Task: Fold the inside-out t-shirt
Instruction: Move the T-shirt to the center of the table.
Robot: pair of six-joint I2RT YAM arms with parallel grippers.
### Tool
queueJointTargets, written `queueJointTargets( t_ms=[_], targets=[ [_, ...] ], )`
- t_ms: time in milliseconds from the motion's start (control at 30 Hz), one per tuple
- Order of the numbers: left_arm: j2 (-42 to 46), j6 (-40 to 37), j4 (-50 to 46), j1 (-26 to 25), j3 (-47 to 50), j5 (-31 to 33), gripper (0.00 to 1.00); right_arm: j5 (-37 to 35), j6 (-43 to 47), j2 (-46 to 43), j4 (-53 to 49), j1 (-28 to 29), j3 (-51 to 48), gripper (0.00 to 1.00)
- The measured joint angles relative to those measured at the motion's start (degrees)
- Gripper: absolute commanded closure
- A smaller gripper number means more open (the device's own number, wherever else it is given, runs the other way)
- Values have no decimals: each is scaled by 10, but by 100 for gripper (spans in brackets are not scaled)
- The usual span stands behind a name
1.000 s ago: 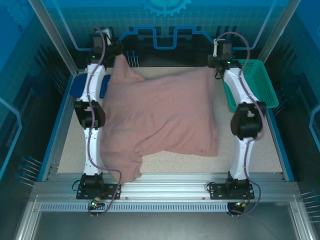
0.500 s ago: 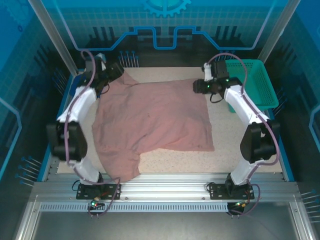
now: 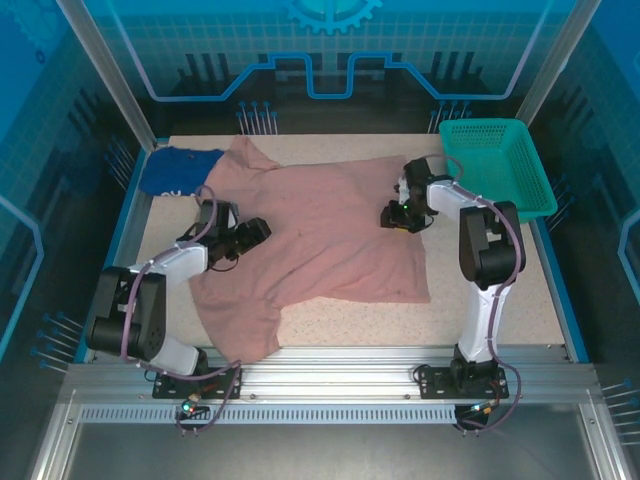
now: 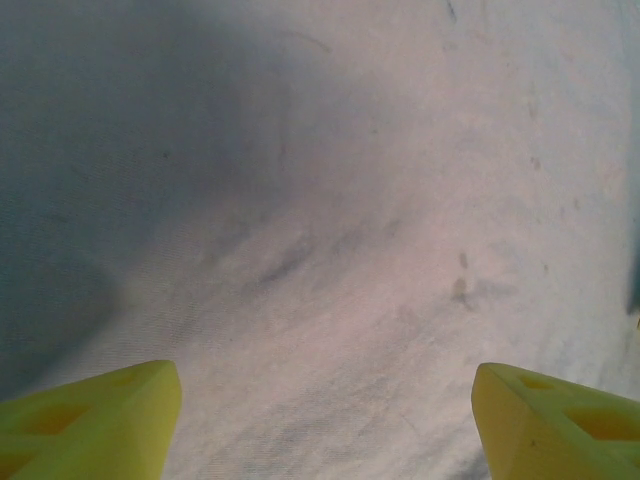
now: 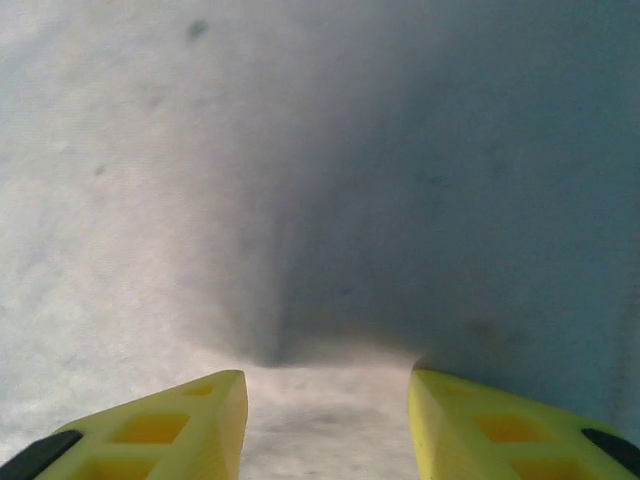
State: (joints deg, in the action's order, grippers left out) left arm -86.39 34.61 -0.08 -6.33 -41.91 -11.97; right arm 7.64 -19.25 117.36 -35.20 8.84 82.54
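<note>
The folding itself looks not yet begun: the inside-out t-shirt point(image 3: 320, 235) lies opened out in one layer on the tabletop point(image 3: 538, 265), with no edge turned over onto the body. Laying it flat seems about done; every fold is left to make.

The left jaws are spread wide and hover low over the cloth, nothing between them. The right jaws stand apart too, pinching nothing, with bare fabric showing in the gap and a soft ridge of cloth just ahead of them.

The shirt stretches between the two pairs of jaws and beyond them on every side. One sleeve points away past the left jaws, its tip touching a dark blue garment point(image 3: 172, 172). Nearer than the left jaws, a long corner reaches the tabletop's near edge.

The cloth is plain dusty pink and matte, mostly smooth, with shallow creases and a few small dark specks.
</note>
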Motion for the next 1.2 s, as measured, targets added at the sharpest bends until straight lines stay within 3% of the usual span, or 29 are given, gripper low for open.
queueJointTargets(
  t_ms=[300, 633, 767, 867, 967, 1200],
  targets=[
    [-103, 0, 9, -53, -47, -18, 22, -96, 8, 51, -82, -44, 91, 60],
    [-242, -3, 12, -67, -217, -24, 22, -166, 24, 167, -158, -82, 307, 62],
    [-284, -11, -10, -70, -287, -23, 22, -165, 33, 174, -160, -81, 336, 59],
    [-281, -17, -23, -70, -303, -23, 22, -153, 43, 138, -146, -78, 304, 56],
    [-254, -19, -28, -70, -292, -23, 21, -120, 48, 44, -117, -70, 205, 54],
    [-54, -19, -15, -70, -169, -19, 19, -68, 39, -244, -38, -24, -82, 50]
  ],
)
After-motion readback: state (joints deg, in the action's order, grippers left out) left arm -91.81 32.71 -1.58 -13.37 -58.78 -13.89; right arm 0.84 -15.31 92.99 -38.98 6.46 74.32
